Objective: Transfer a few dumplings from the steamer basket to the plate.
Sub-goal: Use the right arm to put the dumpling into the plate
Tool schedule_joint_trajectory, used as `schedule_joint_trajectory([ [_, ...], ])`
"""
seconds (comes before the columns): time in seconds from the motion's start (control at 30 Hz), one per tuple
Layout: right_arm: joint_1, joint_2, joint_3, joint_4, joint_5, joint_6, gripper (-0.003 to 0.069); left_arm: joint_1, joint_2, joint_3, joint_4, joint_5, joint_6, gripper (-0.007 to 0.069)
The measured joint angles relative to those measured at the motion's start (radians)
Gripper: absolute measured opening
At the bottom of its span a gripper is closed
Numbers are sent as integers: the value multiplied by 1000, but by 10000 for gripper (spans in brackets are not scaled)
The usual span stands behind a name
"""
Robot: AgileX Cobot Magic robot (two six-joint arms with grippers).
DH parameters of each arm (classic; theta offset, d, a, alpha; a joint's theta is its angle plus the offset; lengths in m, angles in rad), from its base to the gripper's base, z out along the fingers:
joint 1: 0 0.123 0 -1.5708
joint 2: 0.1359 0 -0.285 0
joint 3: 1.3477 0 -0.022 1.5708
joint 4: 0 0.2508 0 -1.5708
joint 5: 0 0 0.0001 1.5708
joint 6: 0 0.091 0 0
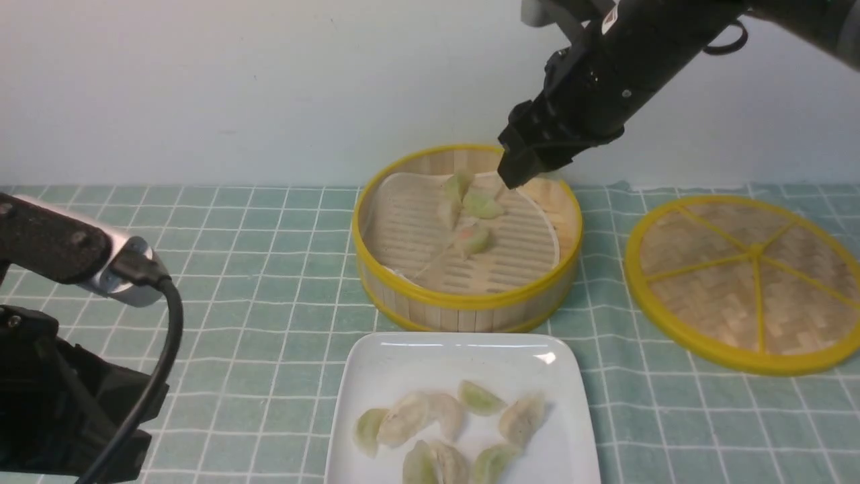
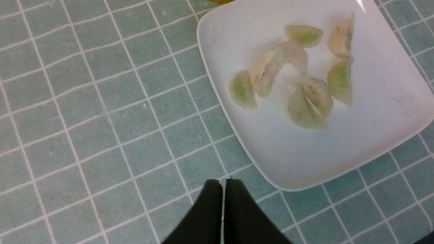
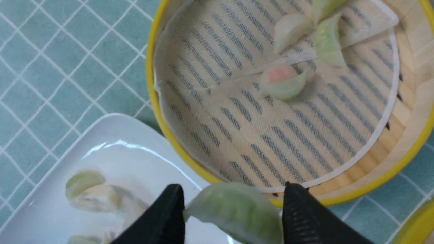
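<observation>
I see plain pale wall behind; teal tablecloth with white grid lines runs up to its foot; light soft, even

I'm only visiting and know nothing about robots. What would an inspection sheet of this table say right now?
Surface: teal checked tablecloth, lying flat.
Job's things: steamer basket holds a few dumplings; plate holds about eight more.
Clutter: woven lid lying flat to the right of the basket.
Grippers: right gripper shut on a green dumpling above the basket; left gripper shut, empty, beside the plate.
Cables: black cable looping down on the robot's left side.
Surroundings: plain white wall; nothing else seen.
</observation>
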Motion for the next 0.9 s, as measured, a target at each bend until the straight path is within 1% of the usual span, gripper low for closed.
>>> schedule_joint_trajectory([
  [0.13, 24, -8, 108, 9, 0, 0, 342, 0, 0, 0, -1, 1, -6, -6],
  [0.2, 51, -8, 210, 15, -1, 0, 342, 0, 0, 0, -1, 8, -9, -6],
  [0.27, 80, -4, 298, 16, -25, 3, 342, 0, 0, 0, -1, 11, -9, -6],
  [0.3, 80, -4, 305, 16, -29, 4, 342, 0, 0, 0, -1, 11, -9, -6],
  [0.33, 103, 7, 350, 13, -70, 8, 342, 0, 0, 0, -1, 11, -11, -6],
  [0.5, 139, 58, 393, 9, -189, 26, 342, 0, 0, 0, -1, 11, -11, -6],
  [0.63, 141, 91, 395, 3, -269, 41, 344, 0, 0, 0, -1, 12, -11, -6],
  [0.67, 141, 100, 395, -14, -296, 48, 364, 0, 0, 0, -1, 13, -11, -6],
  [0.7, 141, 105, 395, -29, -307, 54, 400, 0, 0, 0, -1, 16, -11, -6],
  [0.8, 141, 103, 395, -41, -307, 65, 477, 0, 0, 0, -1, 30, -11, -6],
  [0.87, 141, 96, 394, -43, -291, 72, 492, 0, 0, 0, -1, 36, -12, -6],
  [0.9, 141, 82, 383, -46, -251, 77, 495, 0, 0, 0, -1, 38, -12, -6],
])
